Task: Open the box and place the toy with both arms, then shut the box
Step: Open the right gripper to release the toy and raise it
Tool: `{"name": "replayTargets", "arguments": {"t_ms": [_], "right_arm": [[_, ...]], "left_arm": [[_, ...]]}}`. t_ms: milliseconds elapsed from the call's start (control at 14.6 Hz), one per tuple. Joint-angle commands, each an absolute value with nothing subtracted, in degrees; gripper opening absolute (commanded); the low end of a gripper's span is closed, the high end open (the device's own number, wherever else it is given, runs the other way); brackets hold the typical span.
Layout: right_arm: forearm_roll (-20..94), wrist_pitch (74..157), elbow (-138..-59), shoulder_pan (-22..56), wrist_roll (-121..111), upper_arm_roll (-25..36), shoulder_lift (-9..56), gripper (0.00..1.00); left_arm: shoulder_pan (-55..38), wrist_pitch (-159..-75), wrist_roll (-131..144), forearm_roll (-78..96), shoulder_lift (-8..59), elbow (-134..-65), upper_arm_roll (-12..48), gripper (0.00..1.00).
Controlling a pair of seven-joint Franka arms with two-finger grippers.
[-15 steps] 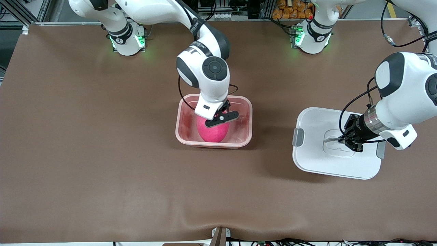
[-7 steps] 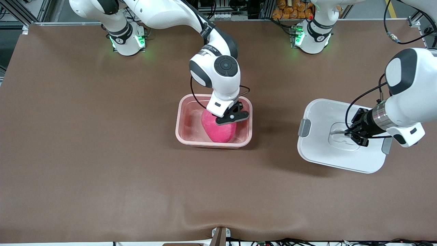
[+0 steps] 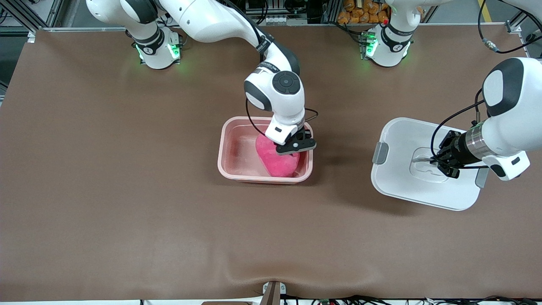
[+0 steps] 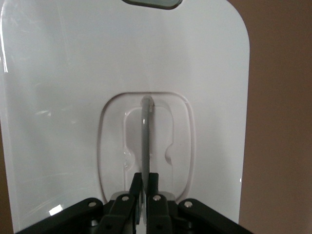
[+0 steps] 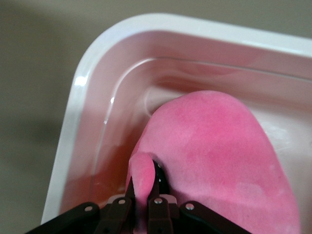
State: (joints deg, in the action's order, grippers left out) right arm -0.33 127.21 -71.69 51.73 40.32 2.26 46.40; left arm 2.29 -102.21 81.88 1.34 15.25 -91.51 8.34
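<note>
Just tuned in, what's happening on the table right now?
The right tool is shut on the pink toy, pinching a fold of its plush, and has it down inside the open pink tub at the middle of the table. The left tool is shut on the clear handle of the white lid, which is off the tub, toward the left arm's end of the table. The toy is not yet released, and the box is not yet closed.

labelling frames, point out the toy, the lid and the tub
toy (image 3: 277,163), front view, its pink body in the tub
lid (image 3: 402,180), front view, its flat white top
tub (image 3: 223,149), front view, its rim
</note>
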Motion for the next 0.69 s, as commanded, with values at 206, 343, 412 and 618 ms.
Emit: {"name": "replayTargets", "arguments": {"t_ms": [206, 343, 412, 618], "right_arm": [[-4.30, 128.58, -70.49, 53.88, 42.36, 3.16, 50.27, 0.01], [-4.83, 128.50, -70.40, 53.79, 42.19, 3.16, 50.10, 0.60], [-4.92, 128.50, -70.31, 53.79, 42.19, 3.25, 50.01, 1.00], [-5.10, 127.88, -70.31, 53.44, 41.92, 3.34, 49.31, 1.00]], "left_arm": [[3.43, -100.02, 79.98, 4.30, 12.48, -91.76, 8.61, 0.00], [3.43, -100.02, 79.98, 4.31, 12.48, -91.76, 8.61, 0.00], [3.34, -100.02, 80.07, 4.31, 12.48, -91.76, 8.61, 0.00], [3.34, -100.02, 80.16, 4.31, 12.48, -91.58, 8.61, 0.00]]}}
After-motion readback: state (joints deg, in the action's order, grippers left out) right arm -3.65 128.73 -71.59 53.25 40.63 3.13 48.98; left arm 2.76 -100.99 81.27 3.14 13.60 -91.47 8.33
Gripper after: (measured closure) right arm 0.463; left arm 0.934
